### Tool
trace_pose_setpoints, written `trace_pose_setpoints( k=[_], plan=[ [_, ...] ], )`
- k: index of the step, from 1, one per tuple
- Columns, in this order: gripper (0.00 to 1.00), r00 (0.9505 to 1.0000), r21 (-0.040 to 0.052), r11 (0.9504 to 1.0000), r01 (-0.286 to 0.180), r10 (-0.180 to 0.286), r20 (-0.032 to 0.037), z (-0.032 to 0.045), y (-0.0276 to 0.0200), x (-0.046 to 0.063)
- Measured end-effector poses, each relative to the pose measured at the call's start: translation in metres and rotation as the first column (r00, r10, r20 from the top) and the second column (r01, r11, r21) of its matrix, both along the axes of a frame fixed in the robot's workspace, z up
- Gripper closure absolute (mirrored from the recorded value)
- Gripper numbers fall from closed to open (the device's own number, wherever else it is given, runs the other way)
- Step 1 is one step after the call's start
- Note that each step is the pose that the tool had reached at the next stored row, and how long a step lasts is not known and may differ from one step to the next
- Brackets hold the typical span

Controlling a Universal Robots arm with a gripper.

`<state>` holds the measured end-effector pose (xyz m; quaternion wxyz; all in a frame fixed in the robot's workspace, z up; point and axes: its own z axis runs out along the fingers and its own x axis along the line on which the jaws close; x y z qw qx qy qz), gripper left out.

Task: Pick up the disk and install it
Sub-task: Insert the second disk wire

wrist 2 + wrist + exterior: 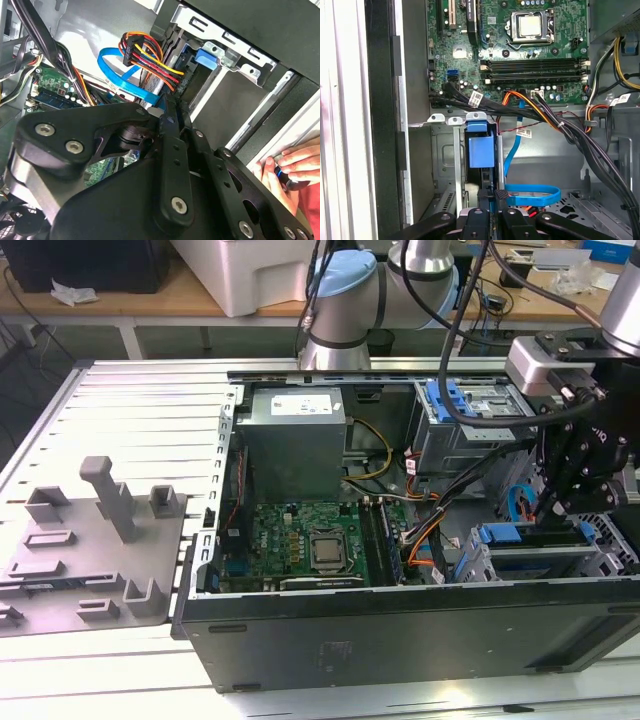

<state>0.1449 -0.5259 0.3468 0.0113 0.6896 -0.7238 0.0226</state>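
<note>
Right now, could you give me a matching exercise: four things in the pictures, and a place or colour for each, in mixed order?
1 grey fixture
2 processor socket
3 flat cable
4 pincer

a blue
b on the green board
c above the drive cage
d outside the case, at the exterior view's left

Pairs: 1-d, 2-b, 3-a, 4-c

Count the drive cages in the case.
2. One cage at the far side on the exterior view's right; the other cage at the near edge, under the gripper. More may be hidden.
</note>
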Motion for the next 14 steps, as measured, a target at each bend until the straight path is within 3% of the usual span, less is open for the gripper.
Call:
trace_pose_setpoints(
  k=[14],
  plan=[
    [0.84,1.0,-0.0002,1.0,0.0,0.0,0.0,-0.0031,0.0014,0.0]
  ],
)
